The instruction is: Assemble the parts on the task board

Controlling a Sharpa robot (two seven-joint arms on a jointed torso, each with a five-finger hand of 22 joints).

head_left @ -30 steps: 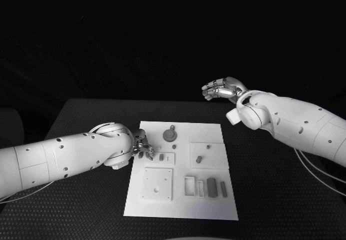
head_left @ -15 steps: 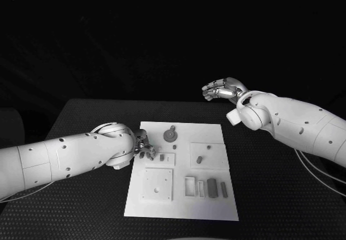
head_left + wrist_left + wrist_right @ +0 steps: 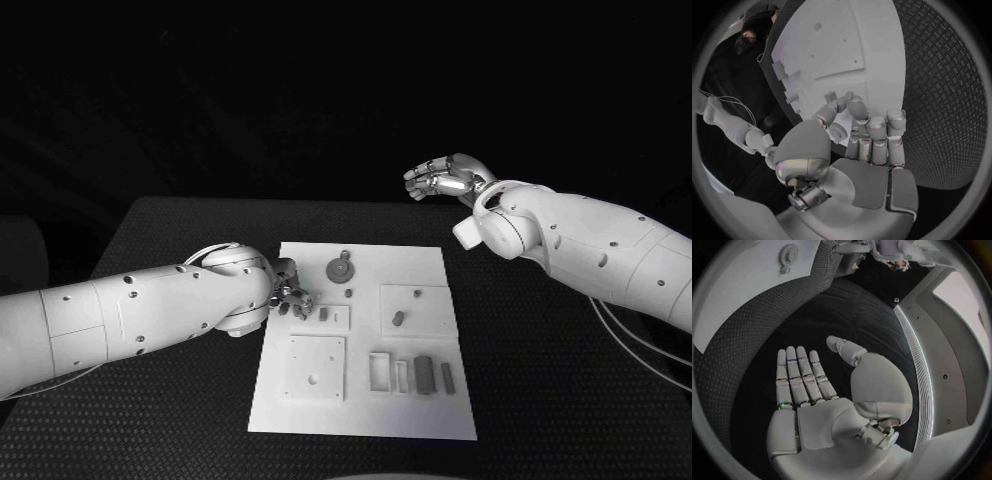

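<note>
The white task board (image 3: 368, 400) lies in the middle of the table, with grey parts on it. Among them are a gear (image 3: 340, 268), a short peg (image 3: 398, 319) and a dark block (image 3: 424, 373). My left hand (image 3: 293, 298) hovers at the board's left edge, beside a small part (image 3: 325, 315). In the left wrist view the left hand (image 3: 870, 145) has its thumb and fingertips drawn close together over the board (image 3: 842, 45). Whether they pinch anything is hidden. My right hand (image 3: 444, 178) is raised beyond the table's far edge. Its fingers (image 3: 801, 375) are stretched flat and hold nothing.
A square plate (image 3: 315, 368) and a rectangular frame (image 3: 379, 372) sit on the board's near half. Black textured table (image 3: 562, 380) surrounds the board on all sides. The right wrist view shows the board's corner (image 3: 742, 285) and the gear (image 3: 787, 252) far from that hand.
My left arm has crept slightly towards the board, while its hand stays at the board's left edge. The right arm has not moved.
</note>
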